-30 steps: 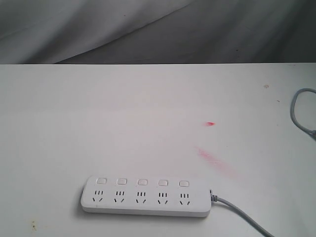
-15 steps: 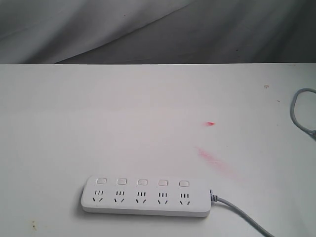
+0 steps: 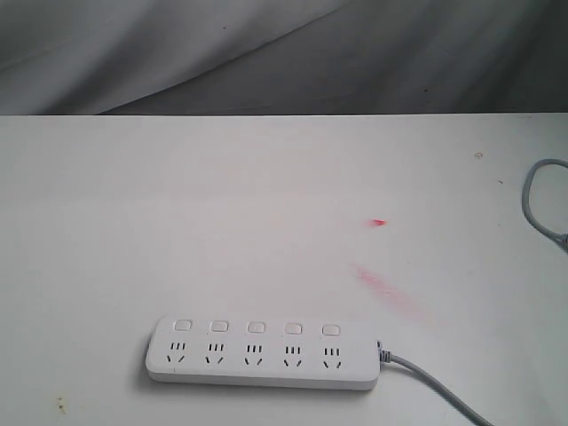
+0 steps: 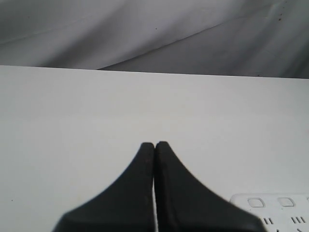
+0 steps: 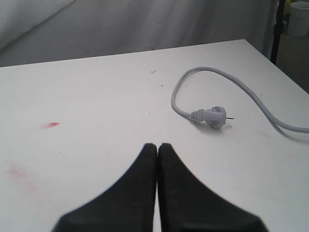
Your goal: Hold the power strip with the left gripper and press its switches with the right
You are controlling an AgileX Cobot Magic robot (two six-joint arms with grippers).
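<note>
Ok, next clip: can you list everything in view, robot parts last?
power strip: one, white, lying flat on the near side of the table
switches: five, white, in a row above the sockets
cord: one, grey, leaving the strip's right end
cable loop with plug: one, grey, right side of the table
red marks: two, a spot and a faint smear, right of centre
table: one, white
cloth: grey, behind the table
left gripper: one, black, shut, empty
right gripper: one, black, shut, empty
</note>
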